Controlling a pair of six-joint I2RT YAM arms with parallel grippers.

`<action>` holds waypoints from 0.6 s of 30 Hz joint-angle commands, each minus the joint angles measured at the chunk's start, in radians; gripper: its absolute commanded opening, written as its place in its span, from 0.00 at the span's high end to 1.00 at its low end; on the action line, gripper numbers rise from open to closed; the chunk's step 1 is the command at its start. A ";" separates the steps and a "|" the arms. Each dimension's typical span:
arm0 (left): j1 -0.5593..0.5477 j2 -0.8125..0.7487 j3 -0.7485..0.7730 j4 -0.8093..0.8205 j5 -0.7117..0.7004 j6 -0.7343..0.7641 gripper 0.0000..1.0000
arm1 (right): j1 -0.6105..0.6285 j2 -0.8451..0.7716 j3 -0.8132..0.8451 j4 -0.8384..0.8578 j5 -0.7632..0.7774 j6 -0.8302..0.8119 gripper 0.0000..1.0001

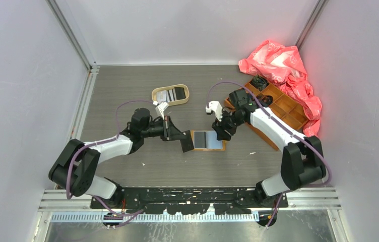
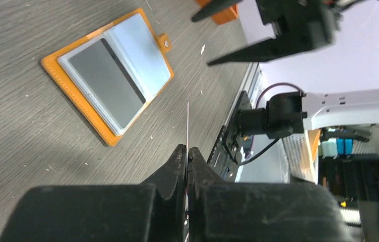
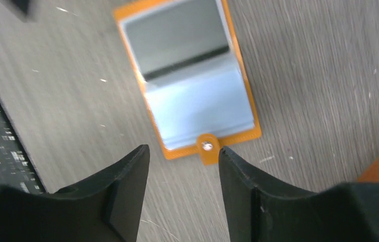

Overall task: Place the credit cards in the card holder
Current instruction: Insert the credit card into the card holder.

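L grip (image 2: 187, 151) clamped on card (image 2: 188, 126), edge-on so you can slide it in | holder (image 1: 207, 140) open flat mid-table | R grip (image 3: 183, 151) spread over tab (image 3: 207, 146), prob to pin it

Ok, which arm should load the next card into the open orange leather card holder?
Left. The left gripper is shut on a thin flat card, seen edge-on, beside the open orange card holder. The right gripper hangs open and empty over its snap tab.
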 commanded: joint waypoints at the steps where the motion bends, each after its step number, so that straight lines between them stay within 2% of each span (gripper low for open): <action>1: -0.028 0.019 0.103 -0.177 0.037 0.114 1.00 | 0.000 0.089 0.055 0.012 0.245 0.004 0.45; 7: -0.057 0.169 0.196 -0.098 0.065 0.037 1.00 | -0.015 0.194 0.080 0.005 0.361 0.037 0.56; 18: -0.087 0.395 0.327 -0.065 0.026 -0.017 1.00 | -0.024 0.299 0.094 0.019 0.428 0.075 0.60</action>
